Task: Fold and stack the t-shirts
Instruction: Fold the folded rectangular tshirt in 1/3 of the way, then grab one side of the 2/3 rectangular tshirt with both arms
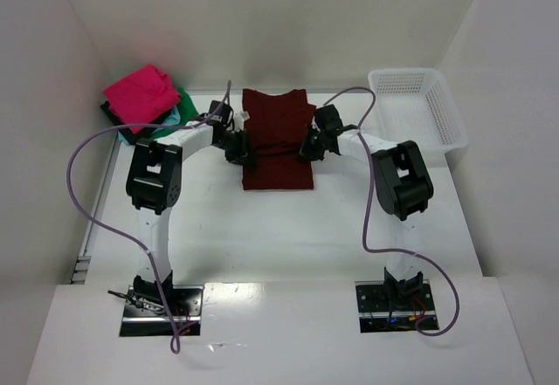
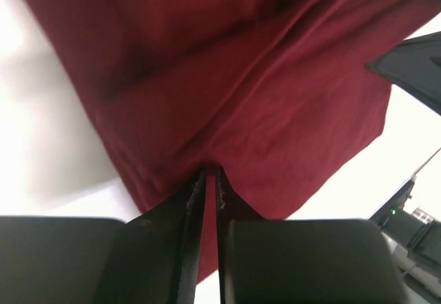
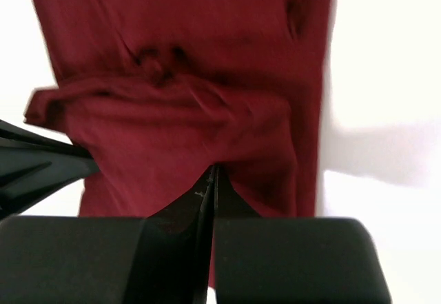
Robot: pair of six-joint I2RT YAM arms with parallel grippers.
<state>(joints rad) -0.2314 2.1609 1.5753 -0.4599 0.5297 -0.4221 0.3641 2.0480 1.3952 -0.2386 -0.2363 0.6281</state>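
Observation:
The maroon t-shirt (image 1: 278, 140) lies partly folded in the middle of the table toward the back. My left gripper (image 1: 238, 149) is at its left edge and my right gripper (image 1: 310, 147) at its right edge. In the left wrist view the gripper (image 2: 210, 173) is shut on a fold of the maroon shirt (image 2: 262, 97). In the right wrist view the gripper (image 3: 212, 173) is also shut on the maroon cloth (image 3: 186, 111). A stack of folded shirts sits at the back left, with pink (image 1: 140, 92) on top and green (image 1: 185, 106), light blue (image 1: 173, 119) and black (image 1: 122, 130) beneath.
A white mesh basket (image 1: 419, 110) stands at the back right. White walls close in the table on the left, back and right. Purple cables loop from both arms over the table.

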